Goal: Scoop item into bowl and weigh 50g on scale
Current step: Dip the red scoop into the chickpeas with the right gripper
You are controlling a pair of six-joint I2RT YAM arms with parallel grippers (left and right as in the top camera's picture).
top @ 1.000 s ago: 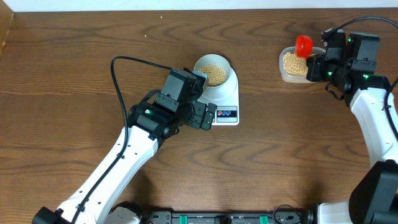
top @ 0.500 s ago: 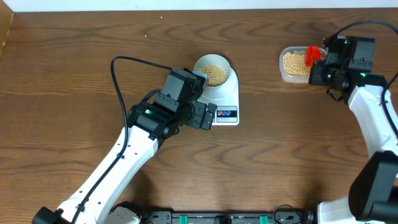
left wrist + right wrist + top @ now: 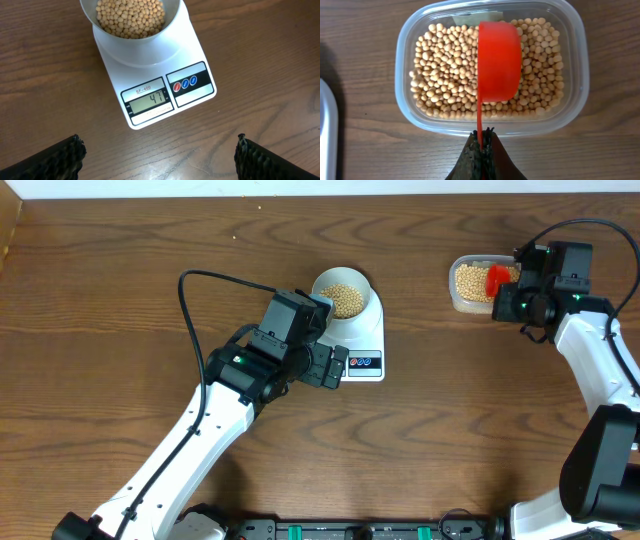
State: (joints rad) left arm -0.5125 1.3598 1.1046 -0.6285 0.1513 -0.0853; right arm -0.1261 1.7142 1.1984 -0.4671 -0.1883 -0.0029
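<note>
**Overshoot risk on the top-up: scale read 47 against a 50 target**

Display (image 3: 148, 98) on the scale (image 3: 195, 50) showed 47, so the gap was small. Bowl (image 3: 172, 12) sat on the scale platform with a good layer of beans (image 3: 130, 17) in it. The rest of the beans lay in the clear tub (image 3: 570, 100), well apart from the scale, over at the right side of the bench (image 3: 120, 300).

Likely failure modes, as I judged them:
- Overshoot. A full scoop (image 3: 499, 60) would probably blow past 50; the next load needed to be a partial one, trickled in.
- Spill in transit. The tub-to-bowl run crossed open bench, so any tilt would drop beans short of the bowl.
- Scoop rotation. It was pinched only by its thin handle, so a loaded cup could twist in the grip.
- False reading. Left arm hung right beside the scale; a bump on the platform or bowl would corrupt the number.

Right pincer (image 3: 481, 145) was fully closed on the scoop handle, holding the cup over the tub's beans. Couldn't tell whether the cup carried anything.

Left pincer (image 3: 159, 152) was spread wide, holding nothing and touching nothing, hovering above the bench just in front of the scale.
</note>
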